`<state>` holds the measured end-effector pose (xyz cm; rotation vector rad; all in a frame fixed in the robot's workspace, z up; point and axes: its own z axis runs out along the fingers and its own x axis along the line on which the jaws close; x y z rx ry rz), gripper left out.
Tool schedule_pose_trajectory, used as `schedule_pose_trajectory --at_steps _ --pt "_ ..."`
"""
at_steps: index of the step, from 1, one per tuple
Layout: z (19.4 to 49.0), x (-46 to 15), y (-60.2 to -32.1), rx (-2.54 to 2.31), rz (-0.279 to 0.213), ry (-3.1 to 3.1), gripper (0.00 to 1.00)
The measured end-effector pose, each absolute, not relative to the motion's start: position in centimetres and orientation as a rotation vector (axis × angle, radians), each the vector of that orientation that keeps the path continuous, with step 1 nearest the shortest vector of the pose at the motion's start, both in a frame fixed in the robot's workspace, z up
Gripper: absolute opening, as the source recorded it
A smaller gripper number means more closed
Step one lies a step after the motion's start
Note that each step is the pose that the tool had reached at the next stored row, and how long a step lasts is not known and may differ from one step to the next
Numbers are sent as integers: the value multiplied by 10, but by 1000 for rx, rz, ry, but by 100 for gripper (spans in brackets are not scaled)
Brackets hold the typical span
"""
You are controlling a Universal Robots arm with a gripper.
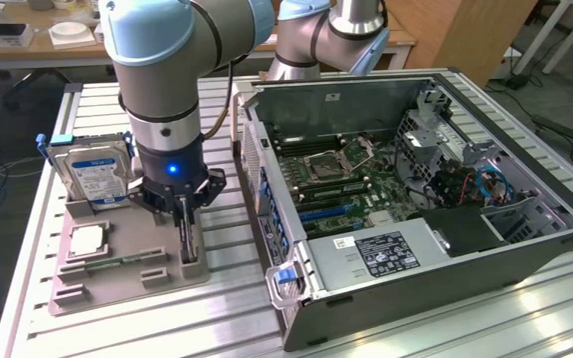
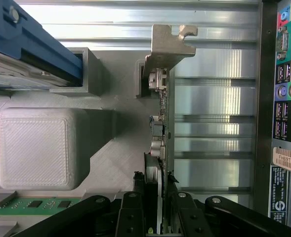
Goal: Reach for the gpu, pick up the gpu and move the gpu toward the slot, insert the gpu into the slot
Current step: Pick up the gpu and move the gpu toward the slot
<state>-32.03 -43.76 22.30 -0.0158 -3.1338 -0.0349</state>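
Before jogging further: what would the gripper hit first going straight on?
The gpu, standing on edge, clamped between the fingers of the gripper; under it the grey holder, though depth is unclear.

The arm (image 1: 162, 82) is a thick silver-grey tube with pale blue caps on its joints and a black ring low on the forearm. A black cable (image 1: 233, 82) runs beside it. The black wrist carries a glowing blue light (image 1: 172, 169). The black end effector (image 1: 184, 224) has linked fingers (image 2: 135, 212) pinned with round silver screws (image 2: 130, 196).
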Motion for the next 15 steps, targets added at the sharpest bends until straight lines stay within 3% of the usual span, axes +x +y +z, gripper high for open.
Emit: schedule_pose_trajectory --at_steps 15 --pt "231 -320 -438 -16 -37 -3134 26"
